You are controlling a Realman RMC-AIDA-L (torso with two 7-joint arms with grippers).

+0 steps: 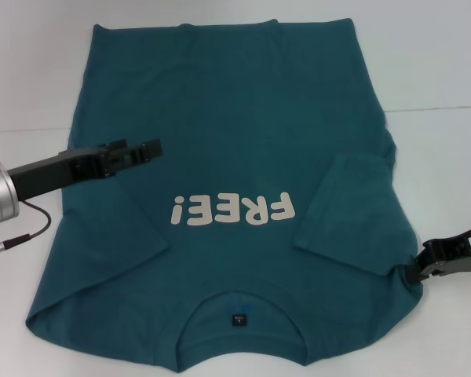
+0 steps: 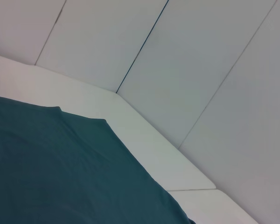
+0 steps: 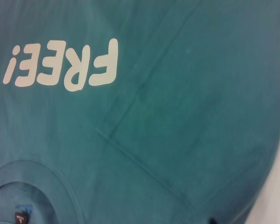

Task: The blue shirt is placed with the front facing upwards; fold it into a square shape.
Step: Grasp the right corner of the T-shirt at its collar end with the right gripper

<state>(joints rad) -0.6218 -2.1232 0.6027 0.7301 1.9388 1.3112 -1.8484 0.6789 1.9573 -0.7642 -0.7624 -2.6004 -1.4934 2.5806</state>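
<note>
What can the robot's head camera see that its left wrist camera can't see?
Of the two, only the head view shows the "FREE!" print, the neck label, the left end effector above the shirt and the right end effector at the shirt's edge. Only the left wrist view shows the pale wall panels behind the table. Both show the blue shirt lying on the white table.

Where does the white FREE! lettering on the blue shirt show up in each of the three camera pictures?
Head view: FREE! print upside down at the middle of the blue shirt.
Left wrist view: not in it; only plain shirt cloth shows.
Right wrist view: print also upside down.
Shared landmark: the small dark neck label.
</note>
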